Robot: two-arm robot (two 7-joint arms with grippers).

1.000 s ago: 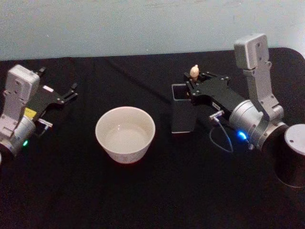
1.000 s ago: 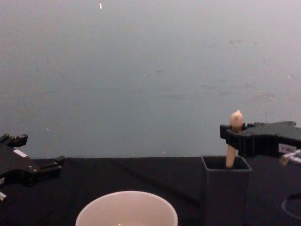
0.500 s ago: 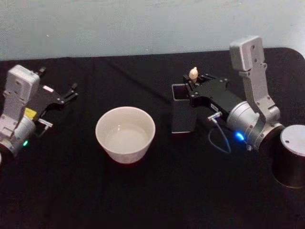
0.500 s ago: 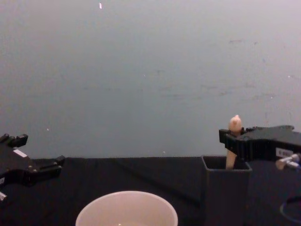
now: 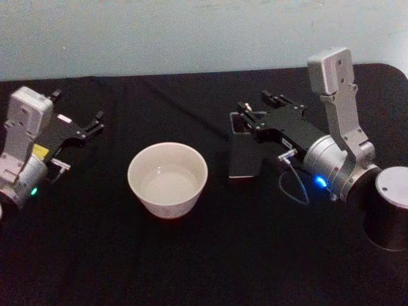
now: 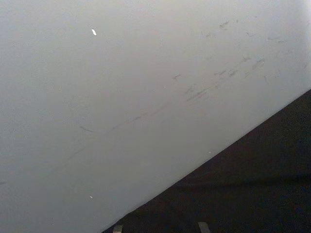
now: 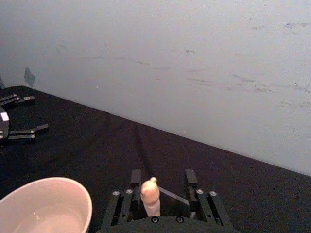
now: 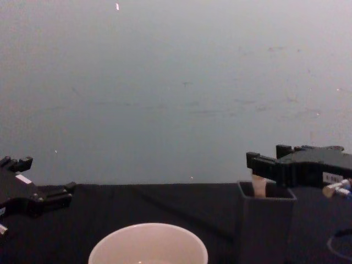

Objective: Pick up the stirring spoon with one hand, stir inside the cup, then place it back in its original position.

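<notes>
I see my right gripper [image 5: 258, 109] poised over the dark square holder [image 5: 244, 153], jaws spread either side of the stirring spoon [image 7: 150, 196], whose pale wooden handle stands upright in the holder between them, not pinched. The holder sits at about 3 o'clock from the cream-white cup [image 5: 167, 179] on the black table [image 5: 191, 261]. My left gripper [image 5: 86, 127] rests at the cup's 10 o'clock, well apart, jaws spread, holding nothing.

Open table [image 5: 191, 255] separates cup [image 5: 167, 179] from holder [image 5: 244, 150].
</notes>
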